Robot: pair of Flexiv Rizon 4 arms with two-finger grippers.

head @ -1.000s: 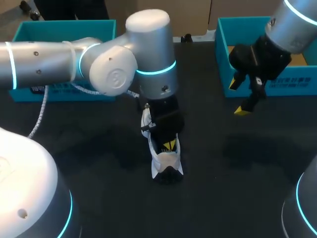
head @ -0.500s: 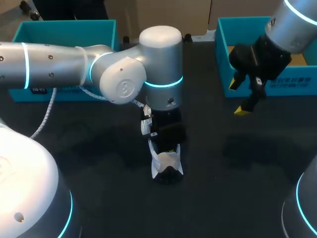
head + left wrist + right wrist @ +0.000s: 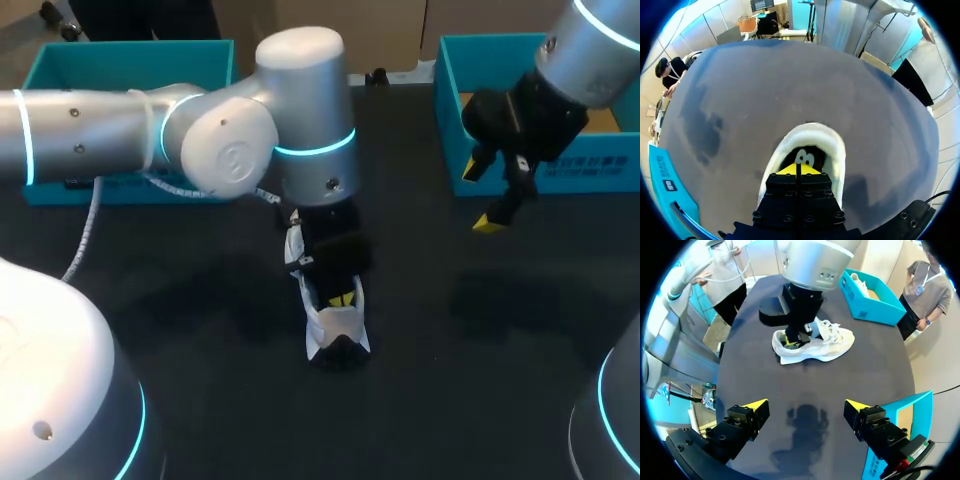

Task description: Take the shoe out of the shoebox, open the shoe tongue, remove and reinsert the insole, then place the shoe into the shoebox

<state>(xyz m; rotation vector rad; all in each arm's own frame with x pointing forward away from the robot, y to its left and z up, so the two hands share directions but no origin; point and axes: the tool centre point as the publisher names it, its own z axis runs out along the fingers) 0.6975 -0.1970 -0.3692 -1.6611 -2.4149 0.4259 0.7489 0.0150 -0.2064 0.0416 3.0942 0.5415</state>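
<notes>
— What is the left gripper doing?
— Its yellow tips are pressed together with no gap showing, down inside the opening of the white shoe. I cannot tell whether anything thin is pinched between them.
— And the right gripper?
— Its fingers are spread wide and it holds nothing. It hangs over the dark table, with a teal box just beside it.
— How does the shoe lie?
— Upright on its sole, well ahead of the right gripper and crosswise to it. The heel collar curves just ahead of the left tips. The laced front runs back under that wrist, with the toe towards the farther teal box.
</notes>
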